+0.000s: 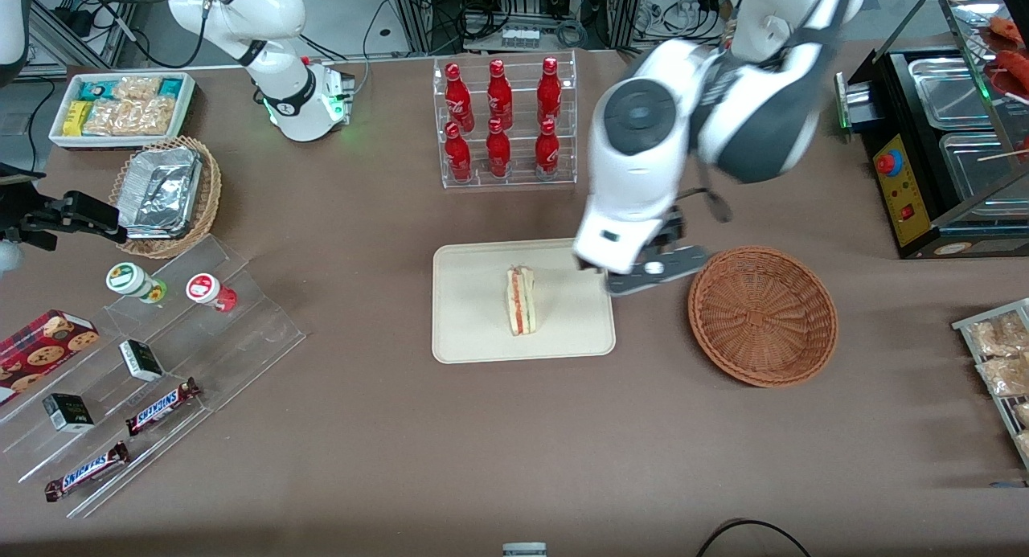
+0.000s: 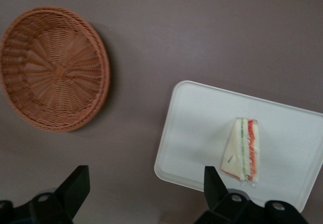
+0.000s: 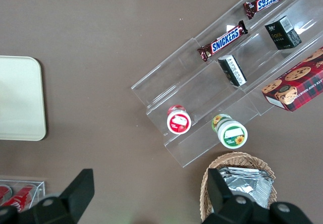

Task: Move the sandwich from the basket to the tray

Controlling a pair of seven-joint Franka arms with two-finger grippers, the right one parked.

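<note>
The sandwich (image 1: pixel 522 301) lies on the tray (image 1: pixel 474 332); the gripper (image 2: pixel 144 191) (fingers apart only in wrist view) hovers empty.

The small triangular wedge sandwich of pale white bread (image 1: pixel 522 301), red and green filling showing along its cut edge, lies inside the flat cream-beige rectangular plastic tray (image 1: pixel 474 316), near the tray's middle. The round shallow reddish-brown woven wicker basket (image 1: pixel 762 316) sits empty on the bench beside the tray, toward the working arm's end, apart from it.
</note>
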